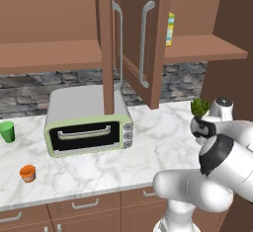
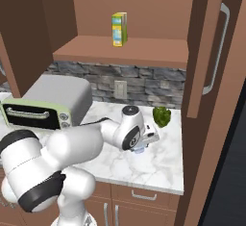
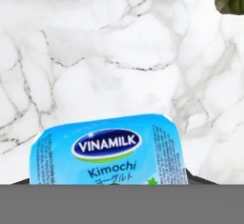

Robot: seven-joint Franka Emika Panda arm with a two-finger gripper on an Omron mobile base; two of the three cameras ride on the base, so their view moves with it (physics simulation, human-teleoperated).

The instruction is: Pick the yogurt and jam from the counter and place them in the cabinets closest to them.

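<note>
Yogurt [image 3: 108, 151] right under the gripper [image 2: 142, 145] on the counter [image 3: 119, 51] — light, thin-walled, likely slick; pinch the sides gently — grip state unclear.

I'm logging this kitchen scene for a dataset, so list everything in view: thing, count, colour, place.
yogurt: one, blue label, on the counter right below the gripper
toaster oven: one, grey and pale green, counter, against the wall
small pot: one, orange, counter front left
cup: one, green, counter far left
leafy vegetable: one, dark green, counter near the wall
carton: one, yellow and teal, open cabinet shelf
cabinets: reddish-brown, doors open, above the counter
counter: one, white marble
gripper: one, low over the counter; jaw state unclear
</note>
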